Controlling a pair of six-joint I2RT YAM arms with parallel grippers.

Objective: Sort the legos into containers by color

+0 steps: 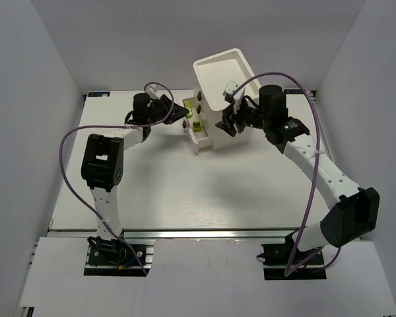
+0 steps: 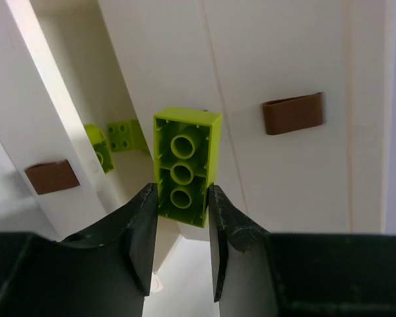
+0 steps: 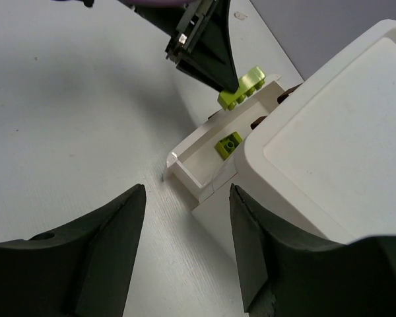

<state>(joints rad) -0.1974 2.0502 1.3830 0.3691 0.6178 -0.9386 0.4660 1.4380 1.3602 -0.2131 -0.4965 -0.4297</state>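
The left gripper [image 2: 181, 195], jaws clamped on a yellow-green brick [image 2: 185, 158], hangs above the cabinet's [image 3: 330, 158] open drawer [image 3: 185, 164]; right gripper [image 3: 186, 191] beside the cabinet, jaws wide.

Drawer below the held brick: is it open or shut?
Open: the drawer juts out from the cabinet, a yellow-green brick lying inside.

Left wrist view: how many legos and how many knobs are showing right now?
Legos: 3, all yellow-green (1 in left gripper, 2 in drawer)
Knobs: 2, brown
Total: 5
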